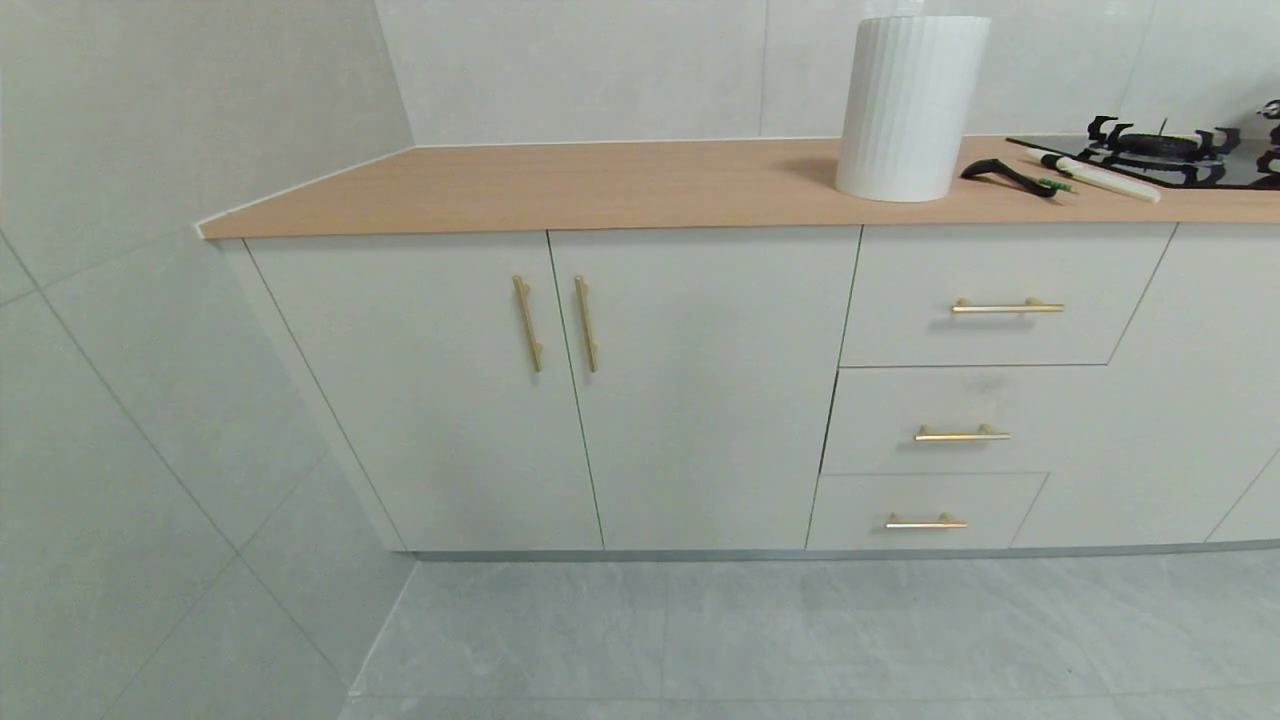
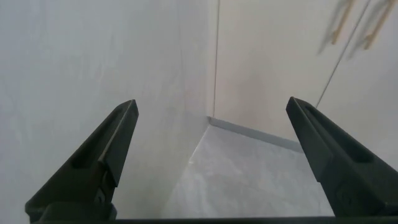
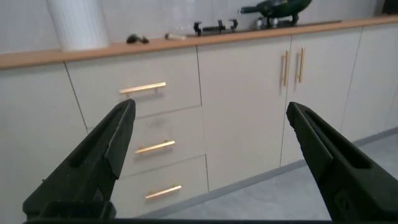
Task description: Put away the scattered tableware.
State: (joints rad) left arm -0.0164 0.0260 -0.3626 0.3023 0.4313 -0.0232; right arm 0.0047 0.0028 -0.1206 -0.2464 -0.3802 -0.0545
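Note:
On the wooden countertop (image 1: 560,185) stands a tall white ribbed container (image 1: 908,105). Beside it lie a black-handled utensil (image 1: 1008,176) and a pale-handled utensil with green detail (image 1: 1095,176). In the right wrist view the container (image 3: 78,23) and the utensils (image 3: 152,38) sit far off on the counter. My left gripper (image 2: 211,121) is open, low down, facing the corner between wall and cabinet near the floor. My right gripper (image 3: 211,121) is open with nothing in it, facing the drawers from a distance.
A black gas hob (image 1: 1165,150) sits at the counter's far right. Below are two cabinet doors with gold handles (image 1: 556,322) and three drawers (image 1: 1005,306). A dark green pan (image 3: 277,7) rests on the hob. Grey tiled wall at the left, grey floor (image 1: 800,640) in front.

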